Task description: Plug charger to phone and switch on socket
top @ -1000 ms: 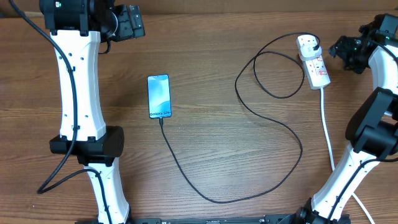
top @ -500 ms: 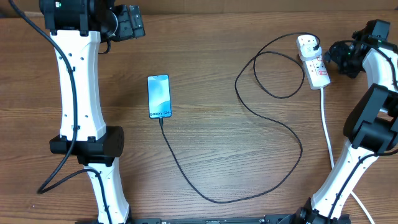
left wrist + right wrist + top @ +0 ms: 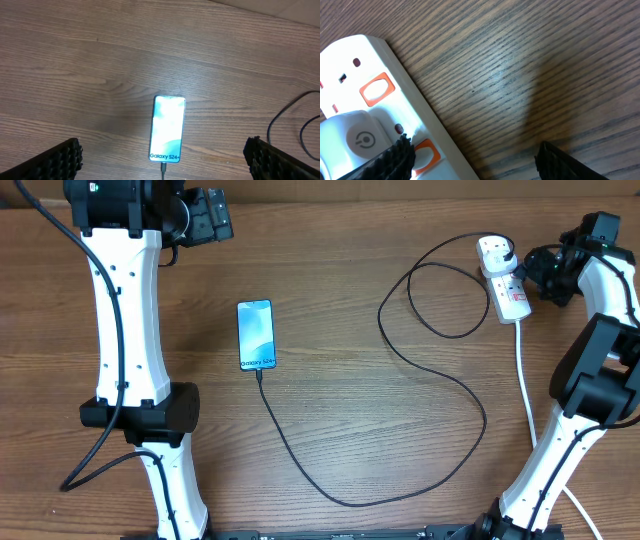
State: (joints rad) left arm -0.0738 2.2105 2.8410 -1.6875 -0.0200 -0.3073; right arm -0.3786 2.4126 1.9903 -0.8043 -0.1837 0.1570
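The phone [image 3: 256, 334] lies screen up on the wood table, left of centre; it also shows in the left wrist view [image 3: 167, 129]. The black charger cable [image 3: 400, 395] sits in the phone's near end and loops right and up to the white socket strip [image 3: 503, 278]. My left gripper [image 3: 220, 218] is open and empty, high above the phone, which shows between its fingers [image 3: 55, 160]. My right gripper [image 3: 538, 268] is open at the strip's right edge. In the right wrist view its left finger [image 3: 395, 160] is over an orange switch [image 3: 426, 152] of the strip [image 3: 395, 65].
The strip's thick white cord [image 3: 522, 370] runs down the right side towards the table's front edge. A white adapter [image 3: 355, 140] is plugged into the strip beside the switch. A second orange switch [image 3: 377, 89] lies further along.
My right gripper has moved left, from clear of the strip to its right edge. The left arm, phone and cable have not moved.
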